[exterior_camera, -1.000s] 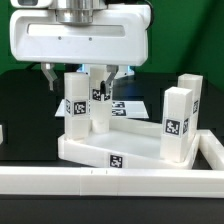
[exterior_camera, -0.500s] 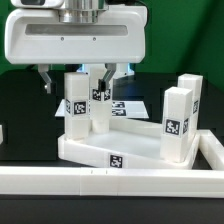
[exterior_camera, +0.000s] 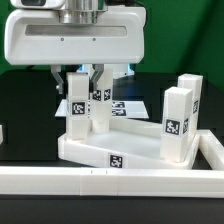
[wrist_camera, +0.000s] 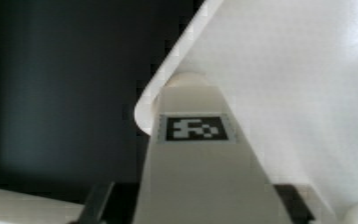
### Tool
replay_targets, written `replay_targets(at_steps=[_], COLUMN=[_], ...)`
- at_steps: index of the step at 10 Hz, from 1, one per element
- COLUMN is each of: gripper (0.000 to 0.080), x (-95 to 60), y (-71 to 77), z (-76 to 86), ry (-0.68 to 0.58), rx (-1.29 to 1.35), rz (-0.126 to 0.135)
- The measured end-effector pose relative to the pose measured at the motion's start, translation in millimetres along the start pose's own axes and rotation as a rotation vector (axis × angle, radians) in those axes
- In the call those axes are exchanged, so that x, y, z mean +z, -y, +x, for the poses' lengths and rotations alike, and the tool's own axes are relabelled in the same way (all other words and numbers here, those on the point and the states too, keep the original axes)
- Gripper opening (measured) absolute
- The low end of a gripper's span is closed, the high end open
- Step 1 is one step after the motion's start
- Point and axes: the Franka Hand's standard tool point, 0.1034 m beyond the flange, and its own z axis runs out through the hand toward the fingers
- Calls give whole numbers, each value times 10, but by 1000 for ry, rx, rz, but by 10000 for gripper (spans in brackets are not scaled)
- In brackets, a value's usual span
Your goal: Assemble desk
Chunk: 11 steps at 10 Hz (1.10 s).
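The desk slab (exterior_camera: 110,150) looks like smooth white plastic with a faint satin sheen along its raised rim. The legs (exterior_camera: 176,122) share that matt-white plastic look, and the leg in the wrist view (wrist_camera: 202,175) shows the same even, unpolished surface. Their tags (exterior_camera: 172,126) are flat black-and-white print. The counter (exterior_camera: 25,100) is matt black. The pincer (exterior_camera: 82,78) housing is glossy white plastic, its fingers (exterior_camera: 62,82) dark.

Arm lowered from above, gripper (exterior_camera: 85,76) pointing down, jaws parted
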Motion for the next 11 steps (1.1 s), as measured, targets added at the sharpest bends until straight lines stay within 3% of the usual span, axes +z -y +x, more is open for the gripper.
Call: replay_targets(at_steps=[3,8,11], gripper=[288,289,290], x=[-1,13,18], y=[-5,-53,-47], z=[-2,-37,-17], ry=[0,-8,-15], rx=[69,643,975], rz=[6,47,44])
